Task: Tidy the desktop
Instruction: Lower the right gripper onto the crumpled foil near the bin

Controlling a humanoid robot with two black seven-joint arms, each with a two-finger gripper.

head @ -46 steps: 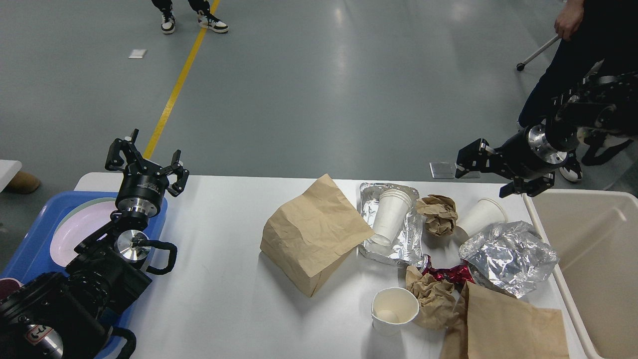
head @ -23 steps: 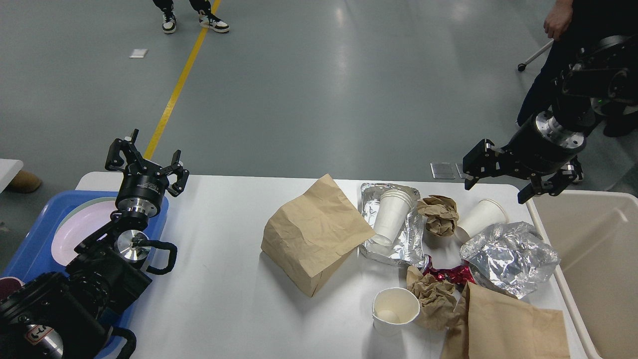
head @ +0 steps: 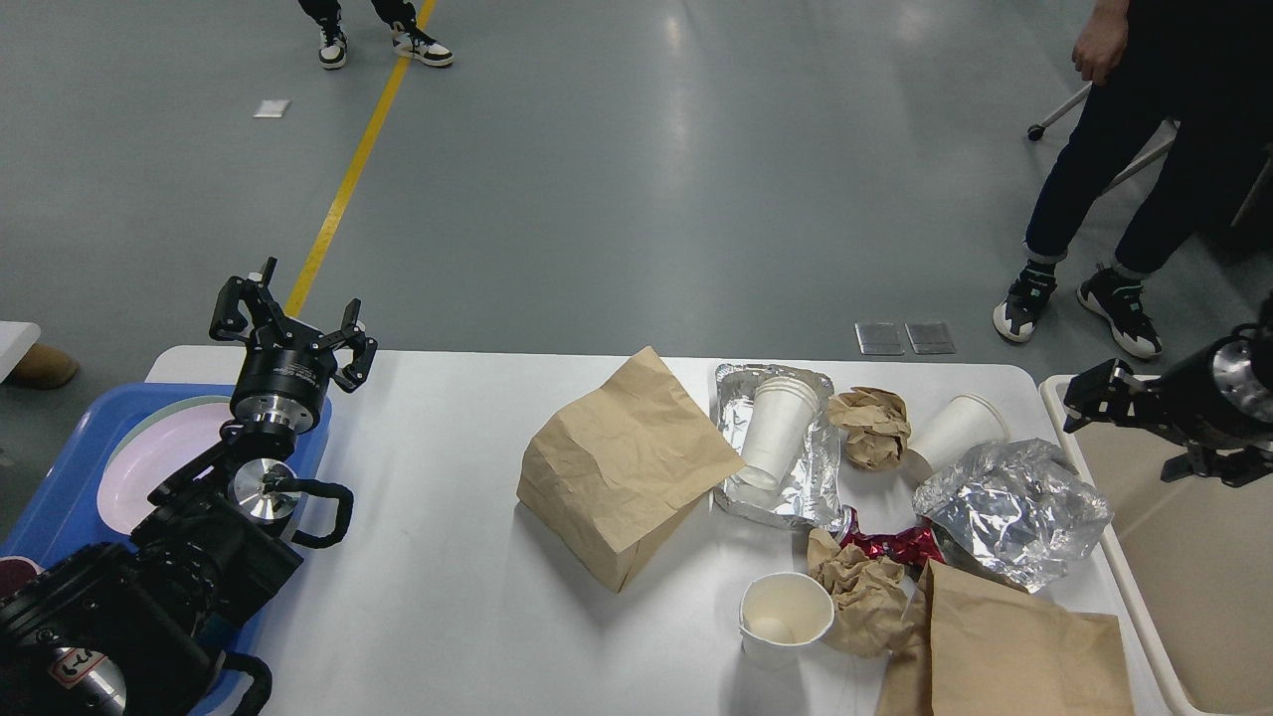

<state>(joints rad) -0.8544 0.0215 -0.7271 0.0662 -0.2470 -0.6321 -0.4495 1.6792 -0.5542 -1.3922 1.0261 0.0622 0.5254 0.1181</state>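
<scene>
The white desktop [head: 448, 597] carries litter on its right half: a brown paper bag [head: 627, 467], a foil tray [head: 811, 487] with a stack of white cups [head: 781, 433], a crumpled brown paper ball [head: 873, 426], a white cup on its side [head: 955, 433], crumpled foil [head: 1014, 512], a red wrapper [head: 895, 547], another paper ball [head: 860, 592], an upright white cup [head: 786, 617] and a flat brown bag [head: 1004, 646]. My left gripper [head: 288, 318] stands open and empty above the table's far left corner. My right gripper [head: 1134, 428] is open and empty over the beige bin.
A beige bin [head: 1193, 557] adjoins the table's right edge. A blue tray [head: 60, 497] holding a pink plate [head: 149, 467] lies at the left, partly under my left arm. A person [head: 1114, 179] stands at the far right; another's feet [head: 383, 40] show at the top.
My right arm has swung right and down, from above the table's far right edge to over the beige bin. The left arm and the litter have not moved.
</scene>
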